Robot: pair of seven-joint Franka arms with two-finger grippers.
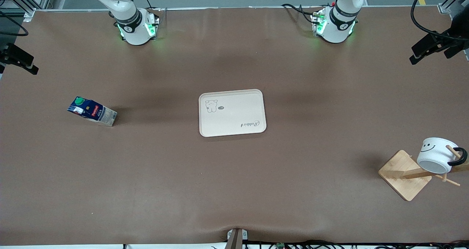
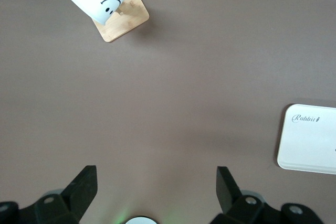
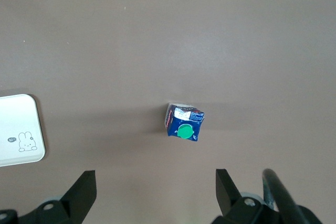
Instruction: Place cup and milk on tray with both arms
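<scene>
Nothing of the task is done yet, judging by how things lie. Starting at the right arm's end of the table (image 1: 234, 190), the milk (image 1: 92, 111) stands upright on the brown surface, well apart from the tray. The right end effector (image 3: 153, 195) hangs high above the table with its fingers spread wide and empty; the milk sits below it and slightly ahead of its fingertips, green cap up.

In the middle lies the tray (image 1: 232, 112), bare, with neither item on it.

Toward the left arm's end, the cup (image 1: 438, 155) hangs tilted by its black handle on a peg of a wooden rack (image 1: 405, 174), well apart from the tray. The left end effector (image 2: 156, 192) is also up high, fingers wide and holding nothing, with the cup well ahead of it.

Both pick-ups and both placements appear to remain: milk for the right arm, cup for the left.
</scene>
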